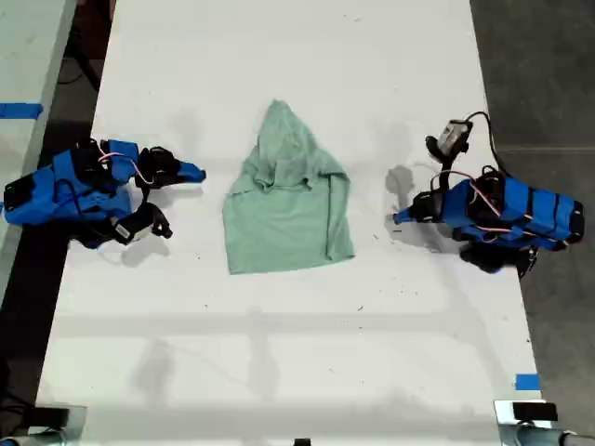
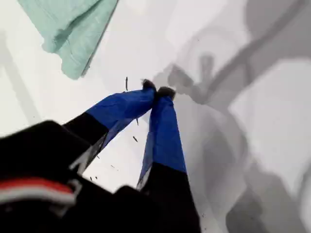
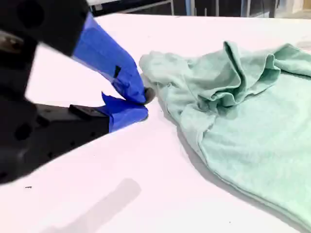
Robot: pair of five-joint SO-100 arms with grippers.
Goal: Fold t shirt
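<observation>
The pale mint-green t shirt [image 1: 288,209] lies mostly flat in the middle of the white table [image 1: 279,353], bunched to a point at its far end. My first gripper [image 1: 400,218] rests at the exterior view's right, pointing at the shirt with a gap of bare table between them. Its blue fingertips [image 2: 156,90] meet, shut on nothing, and a shirt corner [image 2: 68,29] shows beyond them. At the exterior view's left, my second gripper [image 1: 197,174] lies low. Its jaws [image 3: 145,103] are shut and empty, just short of the shirt's wrinkled edge [image 3: 243,116].
A small camera with a black cable [image 1: 453,137] sticks up from the first arm. Blue tape [image 1: 527,382] marks the table's near corner at the exterior view's right. Dark floor [image 1: 548,74] borders the table on that side, and a grey surface with blue tape [image 1: 19,110] lies on the other.
</observation>
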